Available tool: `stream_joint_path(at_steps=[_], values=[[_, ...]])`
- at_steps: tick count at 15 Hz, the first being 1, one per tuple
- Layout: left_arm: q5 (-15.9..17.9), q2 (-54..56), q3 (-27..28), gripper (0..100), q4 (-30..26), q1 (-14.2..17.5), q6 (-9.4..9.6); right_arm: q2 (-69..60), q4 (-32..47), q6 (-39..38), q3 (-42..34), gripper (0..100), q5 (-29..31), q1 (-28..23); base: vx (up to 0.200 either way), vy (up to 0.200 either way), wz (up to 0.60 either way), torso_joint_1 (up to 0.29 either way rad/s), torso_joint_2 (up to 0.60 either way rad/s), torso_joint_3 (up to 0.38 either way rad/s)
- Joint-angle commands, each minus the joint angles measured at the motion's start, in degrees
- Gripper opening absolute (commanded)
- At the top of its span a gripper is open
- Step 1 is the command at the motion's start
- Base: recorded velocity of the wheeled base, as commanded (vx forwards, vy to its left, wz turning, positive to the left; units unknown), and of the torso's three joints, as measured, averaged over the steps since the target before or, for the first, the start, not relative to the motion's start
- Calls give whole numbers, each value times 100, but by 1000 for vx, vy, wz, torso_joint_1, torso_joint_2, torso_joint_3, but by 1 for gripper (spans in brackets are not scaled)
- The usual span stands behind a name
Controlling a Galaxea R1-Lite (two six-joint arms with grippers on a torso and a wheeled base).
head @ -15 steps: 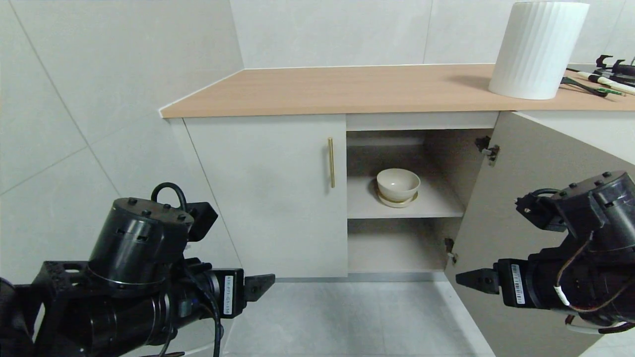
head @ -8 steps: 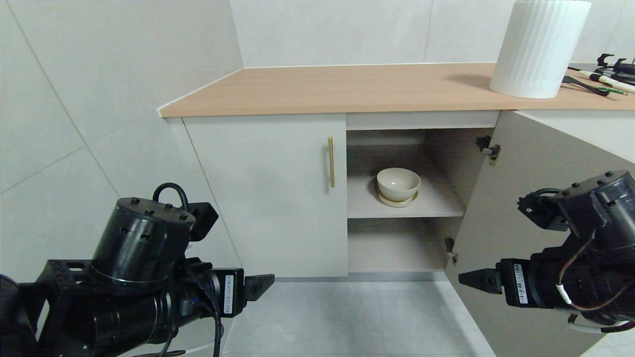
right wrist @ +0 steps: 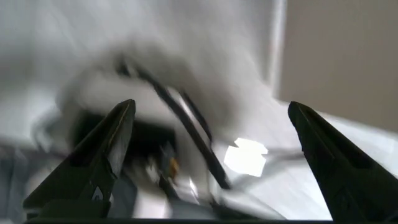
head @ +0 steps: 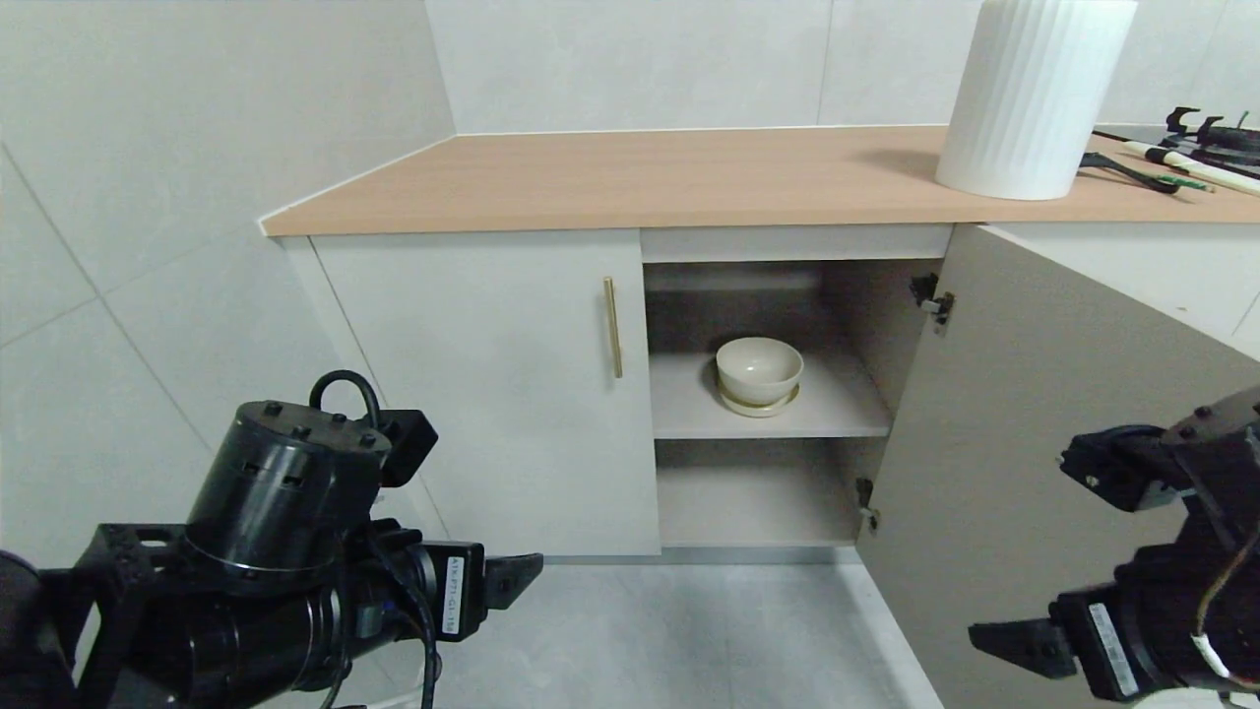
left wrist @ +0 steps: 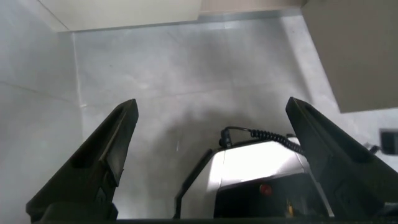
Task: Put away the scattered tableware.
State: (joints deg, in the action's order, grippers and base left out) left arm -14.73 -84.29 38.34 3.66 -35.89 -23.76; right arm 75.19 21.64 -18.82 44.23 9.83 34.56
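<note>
Bowl [head: 759, 367] sits on a plate [head: 756, 403] on the upper shelf [head: 842, 406] of the cabinet; right door [head: 1014, 423] stands open. Left gripper [left wrist: 211, 109] near left, jaws wide apart, empty. Right gripper [right wrist: 211, 109] near right, jaws wide apart, empty.

I see a smooth, glossy cream bowl [head: 759, 367], ceramic by its look, a matt wood-grain countertop [head: 640, 177], a smooth matt left cabinet door [head: 472, 384] and its brass-coloured metal handle [head: 612, 327].
</note>
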Motion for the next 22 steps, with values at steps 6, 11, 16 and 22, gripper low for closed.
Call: stream_joint_path(at_steps=[6, 11, 16, 22], values=[[-4, 0, 7, 100, 3, -6, -6, -901, 1484, 617, 33, 100, 213, 429, 0, -200, 0, 2, 2, 2], [5, 0, 7, 100, 3, -6, -23, -901, 1782, 713, 16, 100, 582, 394, 0, -40, 0, 1, 0, 1], [5, 0, 7, 100, 12, -6, -23, -857, 1791, 951, 25, 100, 969, -441, 0, 0, 0, 0, 0, 0], [5, -9, 7, 100, 12, -6, -23, -963, 1211, 2084, 86, 100, 986, -2393, 0, 0, 0, 0, 0, 0]])
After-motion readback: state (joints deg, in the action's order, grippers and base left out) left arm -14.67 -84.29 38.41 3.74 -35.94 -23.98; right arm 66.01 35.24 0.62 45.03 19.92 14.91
